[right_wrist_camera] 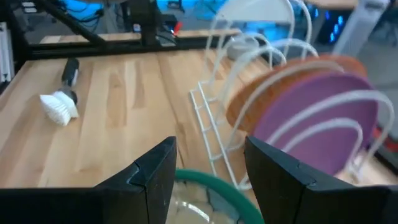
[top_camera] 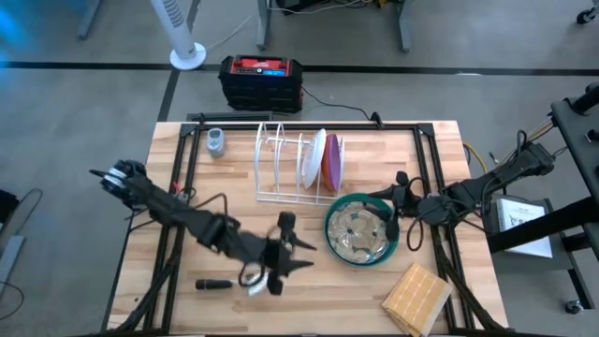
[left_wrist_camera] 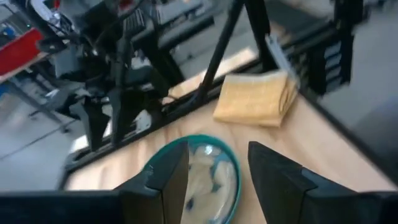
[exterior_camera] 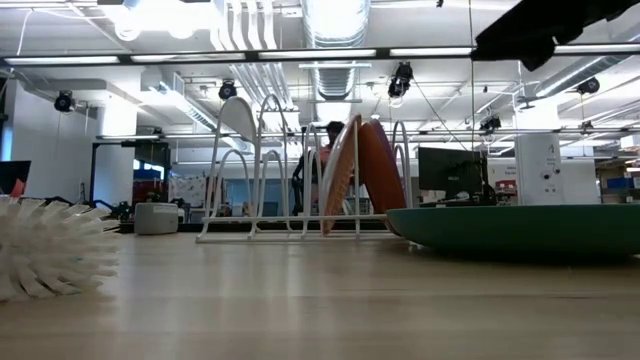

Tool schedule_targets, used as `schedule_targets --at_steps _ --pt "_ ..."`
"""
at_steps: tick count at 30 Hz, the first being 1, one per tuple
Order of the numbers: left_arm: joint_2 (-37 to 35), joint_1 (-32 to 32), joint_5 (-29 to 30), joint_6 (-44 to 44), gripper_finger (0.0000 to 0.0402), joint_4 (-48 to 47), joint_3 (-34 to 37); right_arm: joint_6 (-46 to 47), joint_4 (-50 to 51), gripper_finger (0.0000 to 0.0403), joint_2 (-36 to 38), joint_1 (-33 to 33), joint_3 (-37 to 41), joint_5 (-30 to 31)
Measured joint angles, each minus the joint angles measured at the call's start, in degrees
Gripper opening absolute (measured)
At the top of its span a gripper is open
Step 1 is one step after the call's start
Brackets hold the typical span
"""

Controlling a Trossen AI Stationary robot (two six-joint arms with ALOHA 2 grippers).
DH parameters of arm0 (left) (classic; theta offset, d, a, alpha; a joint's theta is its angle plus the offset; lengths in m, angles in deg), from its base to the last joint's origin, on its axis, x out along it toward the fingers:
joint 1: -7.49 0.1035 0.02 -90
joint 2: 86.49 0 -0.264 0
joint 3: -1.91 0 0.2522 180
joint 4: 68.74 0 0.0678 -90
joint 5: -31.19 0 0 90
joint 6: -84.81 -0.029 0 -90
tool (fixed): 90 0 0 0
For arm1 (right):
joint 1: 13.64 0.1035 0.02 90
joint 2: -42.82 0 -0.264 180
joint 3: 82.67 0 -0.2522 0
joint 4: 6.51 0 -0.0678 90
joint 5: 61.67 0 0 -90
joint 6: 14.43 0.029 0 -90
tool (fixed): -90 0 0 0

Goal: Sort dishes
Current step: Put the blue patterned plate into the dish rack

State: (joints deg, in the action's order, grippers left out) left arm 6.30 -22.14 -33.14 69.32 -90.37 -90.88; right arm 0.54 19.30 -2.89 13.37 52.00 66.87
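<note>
Dishes were partly sorted at this moment: the orange plate (top_camera: 319,155) and the purple plate (top_camera: 333,159) stood on edge side by side in the white wire rack (top_camera: 281,165) at the upper centre of the high view, while the teal plate (top_camera: 361,230) lay flat on the table (top_camera: 178,201) just below and right of the rack, with what looked like the speckled plate (top_camera: 359,232) resting inside it. The step in hand appeared to be fetching one of those two remaining plates. The right gripper (top_camera: 394,208) hovered at the teal plate's right rim, its fingers (right_wrist_camera: 155,168) spread wide and empty, with the plate's edge showing between them in its wrist view; it was well above the rim, not touching it. The next move would likely call for lowering those fingers over a rim, pinching it, and tilting the plate upright to slip it into a free slot. The left gripper (top_camera: 281,251) sat low and left of the teal plate, above the table, its fingers (left_wrist_camera: 166,180) apart with nothing between them, pointed toward the plate. A dish brush (top_camera: 245,280) lay on the table close beside it, and a folded yellow cloth (top_camera: 417,298) sat near the lower right corner.
</note>
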Motion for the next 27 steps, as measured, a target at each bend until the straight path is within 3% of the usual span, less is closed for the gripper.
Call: schedule_targets --at_steps 3,6,12,17,23,27 --pt "-4.1 4.0 -4.6 3.1 0.0154 14.7 12.0 7.7 3.9 0.0181 0.4 -0.1 0.0 0.8" --pt "-5.5 7.2 -4.6 9.9 0.0153 28.3 21.8 17.3 8.5 0.0181 0.1 -0.1 0.0 2.0" --pt "0.1 9.6 -3.8 18.1 0.0153 49.7 32.9 35.4 21.3 0.0181 -2.3 -0.1 0.0 2.1" --pt "9.1 9.6 0.8 19.3 0.0153 58.0 31.9 43.9 26.0 0.0181 -4.0 -0.1 0.3 2.0" --pt "18.9 9.5 0.6 16.6 0.0153 52.2 23.2 47.5 26.8 0.0181 -5.8 -0.1 1.0 1.0" --pt "22.5 9.5 0.6 16.7 0.0153 49.3 20.4 50.0 26.8 0.0181 -6.7 -0.1 2.1 -3.3"
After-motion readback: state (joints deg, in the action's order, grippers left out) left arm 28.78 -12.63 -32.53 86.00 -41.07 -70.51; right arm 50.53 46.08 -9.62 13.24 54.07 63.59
